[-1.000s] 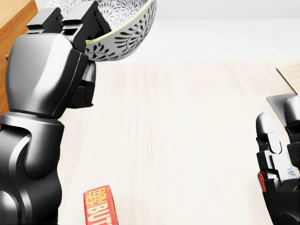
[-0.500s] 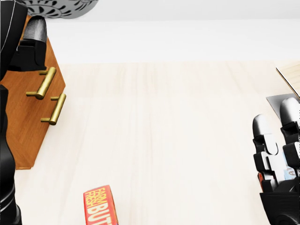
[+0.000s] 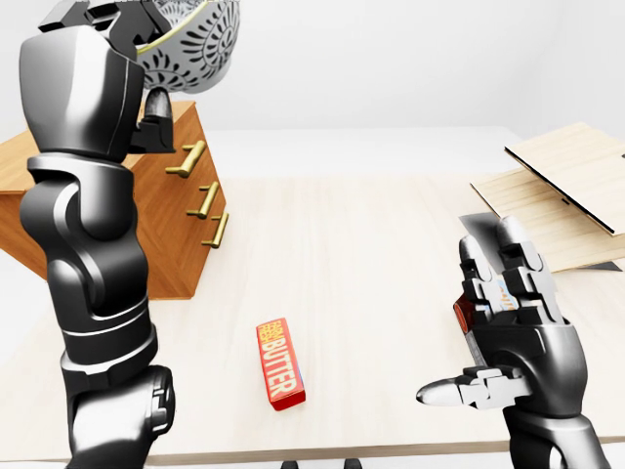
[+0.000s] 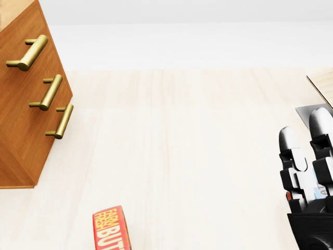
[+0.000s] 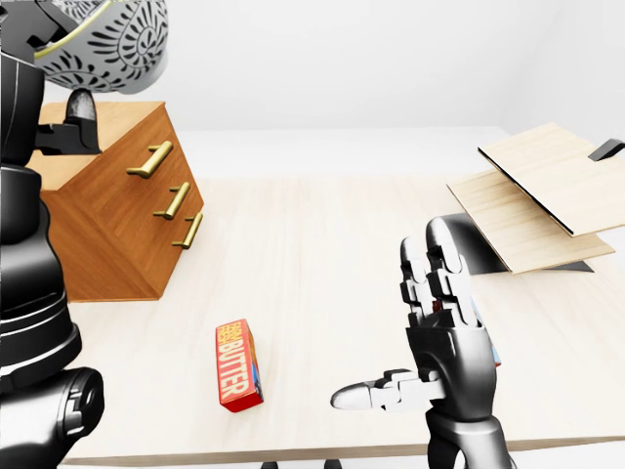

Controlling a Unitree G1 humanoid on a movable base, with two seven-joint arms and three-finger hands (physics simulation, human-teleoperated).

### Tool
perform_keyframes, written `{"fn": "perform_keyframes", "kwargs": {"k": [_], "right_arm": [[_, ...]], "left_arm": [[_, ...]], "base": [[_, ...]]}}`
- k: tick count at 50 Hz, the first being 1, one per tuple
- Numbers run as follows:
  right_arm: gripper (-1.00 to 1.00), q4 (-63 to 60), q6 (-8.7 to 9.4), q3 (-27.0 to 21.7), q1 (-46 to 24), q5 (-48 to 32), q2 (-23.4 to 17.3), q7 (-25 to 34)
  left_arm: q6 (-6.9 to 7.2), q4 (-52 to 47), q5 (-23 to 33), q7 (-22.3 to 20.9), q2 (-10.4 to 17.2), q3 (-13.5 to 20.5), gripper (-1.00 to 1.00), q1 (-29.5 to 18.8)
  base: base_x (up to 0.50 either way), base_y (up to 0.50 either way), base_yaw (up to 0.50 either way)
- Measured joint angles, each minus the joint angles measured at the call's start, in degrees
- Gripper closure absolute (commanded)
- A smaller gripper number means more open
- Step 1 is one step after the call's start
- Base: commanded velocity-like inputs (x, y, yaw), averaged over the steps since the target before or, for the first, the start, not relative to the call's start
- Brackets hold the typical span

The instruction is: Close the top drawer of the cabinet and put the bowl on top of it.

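The patterned grey-and-white bowl (image 3: 200, 44) is held high at the upper left of the left-eye view, over the top (image 5: 109, 119) of the wooden cabinet (image 3: 171, 234). My left hand (image 3: 145, 49) is shut on it, fingers over the rim and thumb underneath. The cabinet's three brass handles line up on its face, and the top drawer (image 4: 27, 53) looks pushed in flush. My right hand (image 5: 439, 293) is low on the right above the table, open with fingers spread and holding nothing.
A red butter box (image 3: 280, 362) lies on the pale wooden table (image 4: 177, 135) near its lower edge. Stacked wooden boards (image 5: 542, 191) lie at the right. A small red-edged thing (image 3: 460, 319) is mostly hidden behind my right hand.
My left arm has lifted the bowl up and to the left, out of the head view. The cabinet's face now shows in full. The right hand has barely moved.
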Motion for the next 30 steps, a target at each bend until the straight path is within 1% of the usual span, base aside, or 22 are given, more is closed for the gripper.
{"fn": "perform_keyframes", "kwargs": {"k": [13, 21, 30], "right_arm": [[-1.00, -0.10, 0.00, 0.19, -0.06, -0.17, -0.01, -0.05], [-1.00, -0.04, 0.00, 0.30, -0.12, -0.25, -0.09, -0.16], [-1.00, -0.02, 0.00, 0.45, -0.12, -0.34, -0.15, -0.25]], "left_arm": [[0.00, 6.98, -4.56, 3.34, 5.72, 2.48, 1.00, -1.59], [0.00, 11.44, -6.98, 5.86, 8.32, 3.30, 1.00, -2.16], [0.00, 15.26, -8.78, 7.71, 10.90, 4.20, 1.00, -2.11]], "base": [[0.00, 0.00, 0.00], [0.00, 0.00, 0.00], [0.00, 0.00, 0.00]]}}
